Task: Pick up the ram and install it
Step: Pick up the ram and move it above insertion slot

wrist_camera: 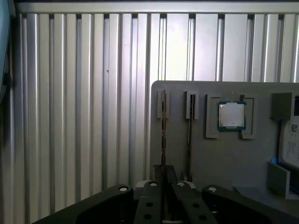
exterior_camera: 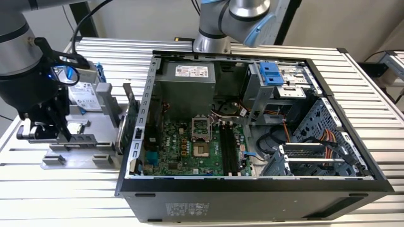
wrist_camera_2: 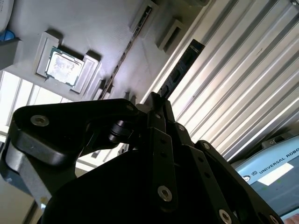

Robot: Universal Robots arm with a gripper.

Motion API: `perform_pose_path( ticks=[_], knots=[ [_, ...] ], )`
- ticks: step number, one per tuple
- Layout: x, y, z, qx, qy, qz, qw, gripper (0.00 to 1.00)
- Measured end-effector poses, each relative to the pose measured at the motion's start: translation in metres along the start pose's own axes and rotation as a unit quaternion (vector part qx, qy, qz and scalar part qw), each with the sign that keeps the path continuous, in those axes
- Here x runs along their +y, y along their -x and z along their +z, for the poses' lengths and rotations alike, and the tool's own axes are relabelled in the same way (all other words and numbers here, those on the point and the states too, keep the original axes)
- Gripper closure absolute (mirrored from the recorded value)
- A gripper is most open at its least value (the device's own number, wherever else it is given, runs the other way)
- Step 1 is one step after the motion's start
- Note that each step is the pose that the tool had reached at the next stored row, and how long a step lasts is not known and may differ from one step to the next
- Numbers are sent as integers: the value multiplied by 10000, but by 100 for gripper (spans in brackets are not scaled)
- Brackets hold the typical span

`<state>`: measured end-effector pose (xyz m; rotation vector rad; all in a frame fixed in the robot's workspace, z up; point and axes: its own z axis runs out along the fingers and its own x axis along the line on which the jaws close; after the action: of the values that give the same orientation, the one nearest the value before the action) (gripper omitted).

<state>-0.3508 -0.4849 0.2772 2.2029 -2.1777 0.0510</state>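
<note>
Closest to the lens in both wrist views are the black links of the gripper [wrist_camera: 164, 170], drawn in tight. Its jaws are closed on the ram [wrist_camera: 162, 126], a thin dark stick held on edge above the grey tray [wrist_camera: 210, 158]. The ram hangs above the empty slot just inside the tray's edge, beside the ribbed metal table [wrist_camera: 70, 116]. A second stick [wrist_camera: 189, 123] stands in the neighbouring slot. Past that, a CPU [wrist_camera: 231, 115] lies flat in a square pocket.

In the exterior view the arm [exterior_camera: 25, 56] comes down at the exterior view's left, with the gripper low over the near end of the tray. Behind it, on the same tray, a silver drive [exterior_camera: 85, 94] in a blue frame leans upright. To its right a green card [exterior_camera: 132, 127] stands on edge, just beside the wall of the open case [exterior_camera: 252, 198].

Inside the case the motherboard [exterior_camera: 183, 151] lies flat, with long black slots [exterior_camera: 228, 149] along its right side. Further right are a blue latch [exterior_camera: 270, 73] on the drive cage and a bundle of orange and yellow cables [exterior_camera: 328, 137]. Behind the case stands a silver and blue arm joint [exterior_camera: 243, 19].
</note>
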Motion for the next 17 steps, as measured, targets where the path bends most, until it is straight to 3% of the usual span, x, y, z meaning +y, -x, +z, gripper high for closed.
perform_pose_path(
  ticks=[17],
  knots=[
    [1,-4,-68,0,0,2,10000,100]
  ],
)
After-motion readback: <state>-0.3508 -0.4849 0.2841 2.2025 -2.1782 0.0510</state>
